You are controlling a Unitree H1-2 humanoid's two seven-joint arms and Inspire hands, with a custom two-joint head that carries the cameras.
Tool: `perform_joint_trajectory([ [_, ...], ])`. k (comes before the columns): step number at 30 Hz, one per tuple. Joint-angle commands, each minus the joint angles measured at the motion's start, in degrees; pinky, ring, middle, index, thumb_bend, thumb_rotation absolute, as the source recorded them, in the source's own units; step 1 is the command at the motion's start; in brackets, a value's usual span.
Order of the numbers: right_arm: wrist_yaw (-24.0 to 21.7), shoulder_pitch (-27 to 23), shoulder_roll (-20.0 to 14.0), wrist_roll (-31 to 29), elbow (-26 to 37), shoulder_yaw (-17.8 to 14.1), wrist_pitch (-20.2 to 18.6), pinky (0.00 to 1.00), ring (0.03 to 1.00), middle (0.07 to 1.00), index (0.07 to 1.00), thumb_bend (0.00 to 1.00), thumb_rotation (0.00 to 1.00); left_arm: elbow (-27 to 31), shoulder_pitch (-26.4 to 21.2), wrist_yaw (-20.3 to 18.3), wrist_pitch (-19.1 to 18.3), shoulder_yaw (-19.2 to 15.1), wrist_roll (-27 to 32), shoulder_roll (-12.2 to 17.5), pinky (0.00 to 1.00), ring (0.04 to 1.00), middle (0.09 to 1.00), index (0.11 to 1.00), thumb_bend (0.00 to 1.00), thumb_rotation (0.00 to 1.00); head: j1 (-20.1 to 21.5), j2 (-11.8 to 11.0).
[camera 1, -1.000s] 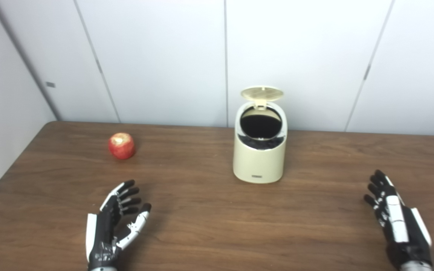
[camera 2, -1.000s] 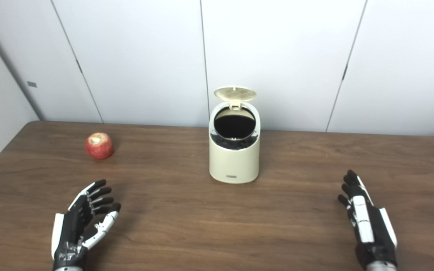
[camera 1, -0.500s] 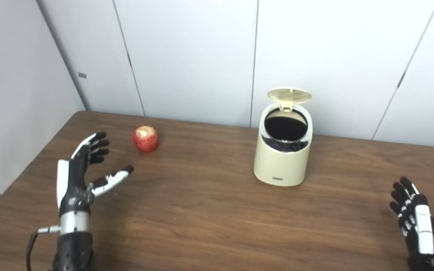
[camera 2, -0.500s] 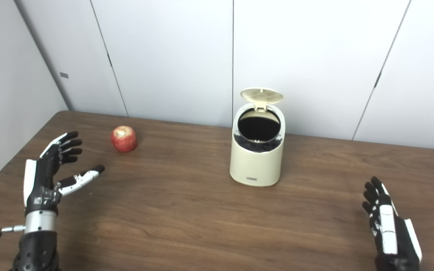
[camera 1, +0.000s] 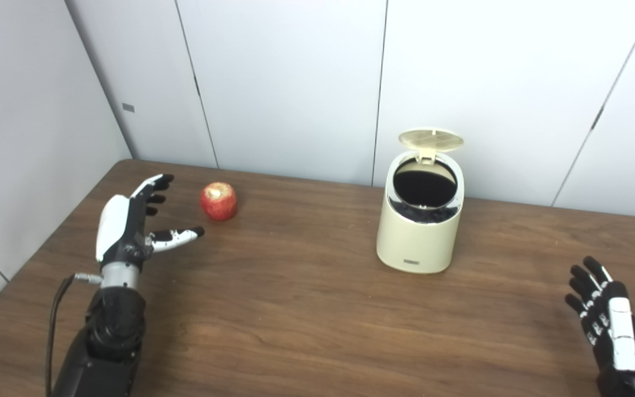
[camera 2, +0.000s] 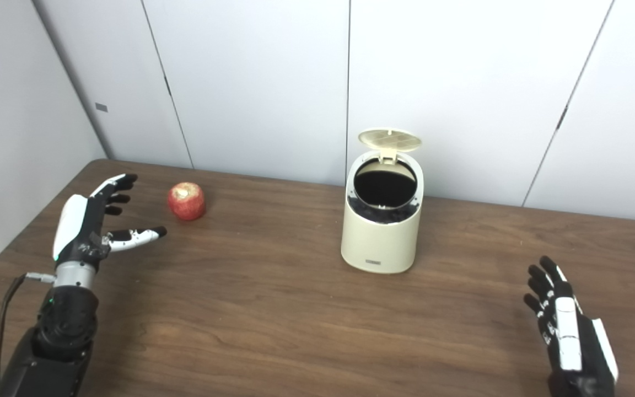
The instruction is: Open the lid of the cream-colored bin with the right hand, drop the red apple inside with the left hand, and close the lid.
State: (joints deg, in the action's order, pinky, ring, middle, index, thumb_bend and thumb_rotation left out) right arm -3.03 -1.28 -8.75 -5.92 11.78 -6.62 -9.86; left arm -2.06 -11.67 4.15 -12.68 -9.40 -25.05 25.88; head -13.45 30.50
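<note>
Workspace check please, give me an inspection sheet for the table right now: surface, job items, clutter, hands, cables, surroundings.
Surface: brown wood-grain table, no spills seen.
Bin: cream-colored bin upright toward the back of the table, its lid flipped up, dark inside.
Apple: red apple on the table, well left of the bin, held by nothing.
Clutter: nothing seen.
Left hand: left hand open, fingers spread, just left of the apple, not touching it.
Right hand: right hand open, low at the near right, away from the bin.
Cables: a thin black cable runs along the left forearm.
Surroundings: plain pale wall panels behind and to the left.
</note>
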Motion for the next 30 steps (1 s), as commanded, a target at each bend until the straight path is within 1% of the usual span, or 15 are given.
perform_joint_trajectory([
  [1, 0.08, -1.42, 0.12, 0.11, 2.53, 0.25, 0.49, 0.86, 0.922, 0.91, 0.922, 0.48, 0.98, -0.01, -3.6, -2.48, -2.43, 1.23, -1.29, 3.22, 0.82, 0.899, 0.92, 0.926, 0.88, 0.12, 0.07, 0.01],
  [3, 0.11, -1.41, 0.14, 0.31, 2.88, 0.44, 0.17, 0.86, 0.924, 0.911, 0.92, 0.49, 0.97, -1.19, -5.29, -4.5, -4.89, 2.83, -1.72, 4.39, 0.84, 0.921, 0.938, 0.94, 0.91, 0.14, 0.27, 0.02],
  [5, 0.27, -1.39, 0.24, 0.54, 3.11, 0.57, 0.02, 0.87, 0.927, 0.911, 0.926, 0.49, 0.97, -2.18, -6.69, -5.73, -6.8, 3.82, -1.75, 4.97, 0.83, 0.925, 0.948, 0.943, 0.93, 0.14, 0.32, 0.09],
  [7, 0.35, -1.3, 0.31, 0.94, 3.3, 0.7, 0.01, 0.87, 0.924, 0.909, 0.925, 0.49, 0.97, -2.93, -7.95, -6.73, -8.27, 4.37, -1.36, 5.21, 0.8, 0.912, 0.955, 0.948, 0.94, 0.14, 0.41, 0.08],
  [10, 0.32, -1.25, 0.39, 0.96, 3.24, 0.69, 0.3, 0.86, 0.922, 0.906, 0.925, 0.49, 0.97, -4.13, -9.43, -7.83, -9.12, 4.44, -0.17, 5.26, 0.76, 0.893, 0.97, 0.96, 0.95, 0.13, 0.58, 0.14],
  [13, 0.18, -1.29, 0.46, 0.44, 3.07, 0.57, 0.37, 0.86, 0.92, 0.903, 0.923, 0.5, 0.96, -5.76, -10.68, -9.23, -8.84, 4.78, 1.28, 5.73, 0.73, 0.883, 0.975, 0.974, 0.96, 0.13, 0.74, 0.1],
  [15, -0.11, -1.31, 0.53, -0.14, 2.97, 0.57, 0.8, 0.87, 0.921, 0.904, 0.922, 0.49, 0.95, -7.07, -11.56, -10.34, -7.83, 5.39, 1.9, 6.34, 0.73, 0.889, 0.982, 0.991, 0.98, 0.15, 0.77, 0.05],
  [18, -0.14, -1.33, 0.57, 0.06, 2.84, 0.82, 1.22, 0.87, 0.917, 0.902, 0.917, 0.47, 0.95, -7.99, -12.34, -11.15, -6.84, 6.54, 2.03, 7.17, 0.82, 0.952, 0.993, 1.0, 1.0, 0.16, 0.86, -0.04],
  [21, -0.22, -1.27, 0.6, 0.27, 2.68, 1.07, 1.43, 0.88, 0.926, 0.91, 0.92, 0.47, 0.96, -8.69, -12.99, -11.15, -6.3, 7.5, 1.77, 7.71, 0.85, 0.973, 0.99, 1.0, 1.0, 0.16, 0.94, -0.04],
  [26, -0.33, -1.22, 0.45, 0.64, 1.99, 1.47, 1.96, 0.89, 0.925, 0.912, 0.918, 0.5, 0.96, -10.25, -14.21, -11.01, -6.43, 8.84, 1.53, 8.11, 0.8, 0.949, 0.987, 1.0, 1.0, 0.16, 1.14, -0.13],
  [30, -0.25, -1.33, 0.62, 0.5, 1.46, 1.49, 2.64, 0.85, 0.907, 0.902, 0.907, 0.51, 0.94, -11.41, -14.93, -10.98, -6.42, 9.91, 1.3, 8.3, 0.78, 0.94, 0.99, 1.0, 0.99, 0.16, 1.53, -0.24],
])
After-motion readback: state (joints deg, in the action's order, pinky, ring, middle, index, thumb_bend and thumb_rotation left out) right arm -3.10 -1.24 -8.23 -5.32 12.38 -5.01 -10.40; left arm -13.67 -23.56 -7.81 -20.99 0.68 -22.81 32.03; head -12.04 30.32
